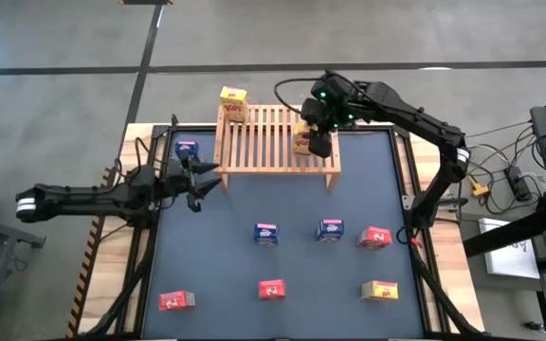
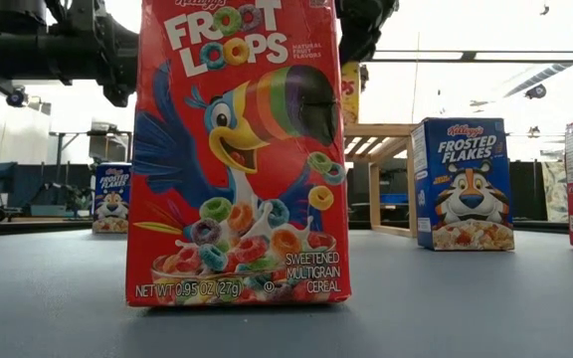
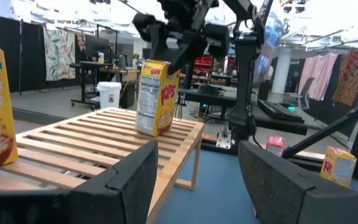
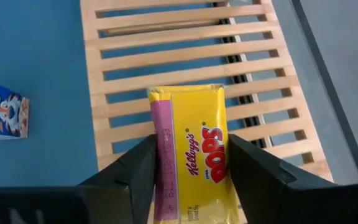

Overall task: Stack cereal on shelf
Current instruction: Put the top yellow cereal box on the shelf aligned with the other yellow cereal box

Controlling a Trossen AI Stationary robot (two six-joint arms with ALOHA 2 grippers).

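The wooden slatted shelf [image 1: 271,144] stands at the table's far side. One yellow cereal box [image 1: 233,102] stands on its far left corner. My right gripper [image 1: 313,128] is over the shelf's right part, shut on a second yellow box [image 3: 156,96]. My left gripper [image 1: 203,180] is open and empty, just left of the shelf's near left leg and near a blue box [image 1: 187,150] on the table. Three blue boxes [image 1: 266,233] [image 1: 330,229], three red ones [image 1: 374,238] [image 1: 271,289] [image 1: 176,300] and a yellow one [image 1: 379,290] stand on the table. My right gripper pinches the yellow box's upper end [image 4: 188,180] between its two fingers [image 4: 135,177], one on each of two opposite sides. The fingers come from above, pointing down. The box stands nearly upright, a little tilted, with its lower end [image 3: 146,129] at the shelf's slats.
In the low view a red box [image 2: 237,149] stands close in front and hides much of the table. A blue box [image 2: 466,184] and the shelf [image 2: 386,139] show behind it. Open table lies between the shelf and the row of boxes.
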